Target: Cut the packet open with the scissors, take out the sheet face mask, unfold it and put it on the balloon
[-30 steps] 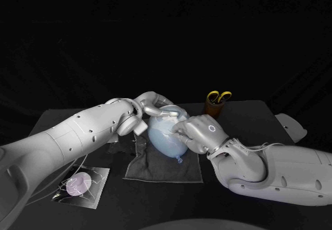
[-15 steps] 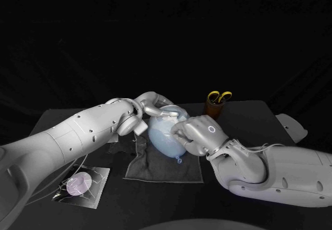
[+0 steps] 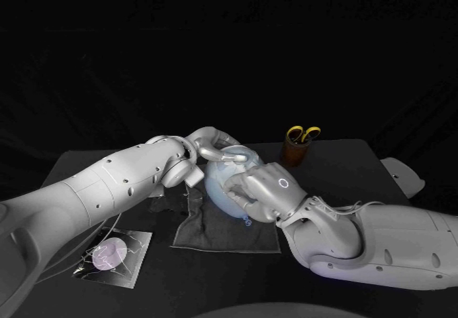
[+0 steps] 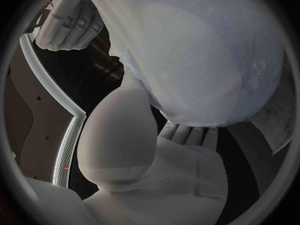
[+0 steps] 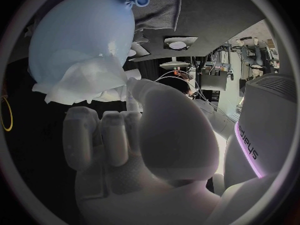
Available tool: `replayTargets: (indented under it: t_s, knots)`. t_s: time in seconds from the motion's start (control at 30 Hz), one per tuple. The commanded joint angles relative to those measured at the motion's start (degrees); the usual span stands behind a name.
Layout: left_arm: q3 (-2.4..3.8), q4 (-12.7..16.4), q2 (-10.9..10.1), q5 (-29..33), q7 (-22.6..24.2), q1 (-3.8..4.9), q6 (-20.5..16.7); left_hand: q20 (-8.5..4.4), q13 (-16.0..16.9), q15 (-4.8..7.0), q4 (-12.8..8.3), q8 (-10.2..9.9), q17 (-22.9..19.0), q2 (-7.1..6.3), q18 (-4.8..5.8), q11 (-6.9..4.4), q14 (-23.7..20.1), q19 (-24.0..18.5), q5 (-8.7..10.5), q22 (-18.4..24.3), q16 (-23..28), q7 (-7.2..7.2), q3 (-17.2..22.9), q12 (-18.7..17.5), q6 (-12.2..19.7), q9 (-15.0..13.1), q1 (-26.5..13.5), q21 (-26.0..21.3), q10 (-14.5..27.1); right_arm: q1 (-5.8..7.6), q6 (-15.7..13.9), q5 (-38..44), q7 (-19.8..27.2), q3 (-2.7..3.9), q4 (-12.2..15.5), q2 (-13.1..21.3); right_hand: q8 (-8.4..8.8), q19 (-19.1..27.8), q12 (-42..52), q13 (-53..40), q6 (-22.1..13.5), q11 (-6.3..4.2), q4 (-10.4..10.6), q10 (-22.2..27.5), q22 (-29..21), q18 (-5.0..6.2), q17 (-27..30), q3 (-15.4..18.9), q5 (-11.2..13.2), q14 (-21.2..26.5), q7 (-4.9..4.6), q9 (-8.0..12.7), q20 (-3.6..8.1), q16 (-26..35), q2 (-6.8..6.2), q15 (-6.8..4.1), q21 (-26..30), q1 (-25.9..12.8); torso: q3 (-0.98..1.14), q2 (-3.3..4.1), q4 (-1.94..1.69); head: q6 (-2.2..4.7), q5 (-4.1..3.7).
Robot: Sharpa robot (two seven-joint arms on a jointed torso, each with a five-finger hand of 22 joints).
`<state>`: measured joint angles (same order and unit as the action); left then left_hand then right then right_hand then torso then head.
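Left hand (image 3: 218, 149) holds the balloon (image 3: 218, 193); we cannot tell if right hand (image 3: 263, 191) grips the mask (image 5: 84, 82). We should smooth it softly.

Count check, I'm tallying by kind:
- I'm seeing one balloon (image 3: 218, 191), pale blue.
- I'm counting one sheet face mask (image 5: 84, 82), white.
- I'm reading one pair of scissors (image 3: 304, 134), with two yellow handle loops showing.
- I'm logging one brown holder (image 3: 295, 153) for the scissors.
- I'm getting two packets (image 3: 112, 254), silvery.
- I'm counting one dark cloth (image 3: 225, 232).
- I'm seeing one black table (image 3: 353, 165).
- I'm counting two silver hands, the left hand (image 3: 222, 151) and the right hand (image 3: 265, 190).
- I'm counting two white arms, the left arm (image 3: 105, 185) and the right arm (image 3: 382, 238).

I'm totalling nine kinds and twelve items. I'm finding no duplicates beyond the packets, hands and arms.
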<state>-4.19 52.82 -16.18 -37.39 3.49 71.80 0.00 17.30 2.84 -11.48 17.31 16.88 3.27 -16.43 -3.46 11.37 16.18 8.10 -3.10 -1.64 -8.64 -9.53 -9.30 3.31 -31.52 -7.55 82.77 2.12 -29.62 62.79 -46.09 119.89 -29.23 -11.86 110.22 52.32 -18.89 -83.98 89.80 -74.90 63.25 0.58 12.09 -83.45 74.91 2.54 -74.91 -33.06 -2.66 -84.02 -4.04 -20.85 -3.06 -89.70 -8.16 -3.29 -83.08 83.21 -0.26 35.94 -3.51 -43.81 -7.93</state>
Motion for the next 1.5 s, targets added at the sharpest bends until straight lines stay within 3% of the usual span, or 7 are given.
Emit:
replayTargets:
  t_s: [0.03, 0.47, 1.13, 1.23, 1.3, 1.4, 1.5]
  knots:
    - [-0.08, 0.1, 0.1, -0.2, -0.5, -0.08, 0.8, -0.3, 0.1, 0.1, 0.0, -0.1, 0.0, 0.01, 0.11, 0.03, -0.1, -0.2, -0.14, 0.1, 0.3, -3.63, 0.3, -0.2, -0.2, -0.1, 0.3, -0.2, -0.3, -0.12, 2.9, -0.7, 1.5, 0.02, -0.3, -0.6, -1.14, -2.5, 0.2, -15.1, 0.0, -0.96, 0.1, -6.6, 11.7, -0.92, -15.1, -0.4, -0.1, -6.0, 0.26, -2.2, 0.42, -0.3, 0.14, -0.42, -0.1, -0.6, -0.01, 0.04, -0.02, -0.02, -0.07]
    - [-0.08, 0.0, 0.3, -0.2, -0.6, -0.08, 0.8, -0.3, 0.1, 0.1, 0.0, -0.1, 0.0, 0.01, 0.11, 0.03, -0.1, -0.2, -0.14, 0.1, 0.3, -3.63, 0.3, -0.2, -0.2, -0.1, 0.3, -0.2, -0.3, -1.72, 6.0, -1.9, 1.1, 0.01, -1.3, -3.8, -1.27, -2.4, 0.2, -15.1, -0.1, -0.99, 0.0, -6.6, 11.6, -0.86, -15.1, -0.6, -0.1, -6.0, 0.29, -2.3, 0.44, -0.3, 0.16, -0.44, 0.1, -0.7, -0.01, -0.03, -0.03, -0.1, -0.14]
    - [-0.09, 0.2, 0.3, -0.2, -0.7, -0.07, 0.8, -0.32, 0.0, 0.1, 0.0, -0.1, 0.0, 0.06, 0.09, 0.08, -0.1, -0.2, -0.14, 0.1, 0.4, -3.68, 0.4, -0.3, -0.3, -0.1, 0.4, -0.2, -0.4, -2.48, 2.7, -0.9, -2.4, 0.04, -3.4, -7.3, -1.46, -1.8, 0.2, -15.1, -1.3, -0.79, 0.0, -6.6, 11.0, -0.61, -15.1, -0.9, -0.1, -6.0, 0.03, -2.6, 0.48, -0.3, -0.72, -0.42, 1.2, -2.1, -0.02, 0.0, -0.04, 0.04, -0.18]
    - [-0.09, 0.2, 0.3, -0.2, -0.7, -0.07, 0.8, -0.32, 0.0, 0.1, 0.0, -0.1, 0.0, 0.06, 0.09, 0.08, -0.1, -0.2, -0.14, 0.1, 0.4, -3.68, 0.4, -0.3, -0.3, -0.1, 0.4, -0.2, -0.4, -2.48, 2.2, -1.9, -1.8, 0.05, -3.8, -7.7, 1.45, -1.3, 0.2, -15.1, -6.4, 0.95, 3.6, -6.6, 10.6, -0.44, -15.1, 4.6, 0.0, -6.0, -2.2, -1.3, -0.19, -0.3, -5.77, 0.94, 2.3, -8.6, -0.01, 0.03, 0.03, 0.03, -0.17]
    - [-0.09, 0.2, 0.4, -0.2, -0.7, -0.07, 0.8, -0.32, 0.0, 0.1, 0.0, -0.1, 0.0, 0.06, 0.09, 0.08, -0.1, -0.2, -0.14, 0.1, 0.4, -3.68, 0.4, -0.3, -0.3, -0.1, 0.4, -0.2, -0.4, -2.48, 2.2, -2.3, -1.5, 0.05, -3.9, -8.1, 3.07, -1.2, 0.2, -15.1, -8.7, 1.79, 4.2, -6.6, 10.5, -0.46, -15.1, 7.2, -0.2, -6.0, -3.07, -0.6, -0.73, -0.3, -6.82, 1.67, 2.5, -9.2, 0.01, 0.03, 0.02, 0.07, -0.22]
    - [-0.09, 0.3, 0.4, -0.2, -0.7, -0.07, 0.8, -0.32, 0.0, 0.1, 0.0, -0.1, 0.0, 0.06, 0.09, 0.08, -0.1, -0.2, -0.14, 0.1, 0.4, -3.68, 0.4, -0.3, -0.3, -0.1, 0.4, -0.2, -0.4, -2.48, 2.6, -2.7, -1.2, 0.05, -4.1, -8.5, 5.65, -1.1, 0.2, -15.1, -11.2, 2.09, 4.5, -6.6, 10.4, -0.3, -15.1, 15.1, -0.2, -6.0, -3.24, 0.6, -1.62, -0.3, -6.08, 2.11, 2.9, -7.8, 0.0, 0.0, -0.03, 0.06, -0.27]
    - [-0.09, 0.3, 0.4, -0.2, -0.7, -0.07, 0.8, -0.32, 0.0, 0.1, 0.0, -0.1, 0.0, 0.06, 0.09, 0.08, -0.1, -0.2, -0.14, 0.1, 0.4, -3.68, 0.4, -0.3, -0.3, -0.1, 0.4, -0.2, -0.4, -2.48, 3.4, -3.1, -1.0, 0.06, -4.4, -9.0, 7.64, -1.0, 0.2, -15.1, -12.8, 2.47, 4.7, -6.6, 10.4, -0.23, -15.1, 23.8, -0.2, -6.0, -3.59, 1.5, -2.14, -0.3, -3.99, 2.46, 3.2, -5.9, -0.02, -0.01, 0.02, 0.1, -0.33]
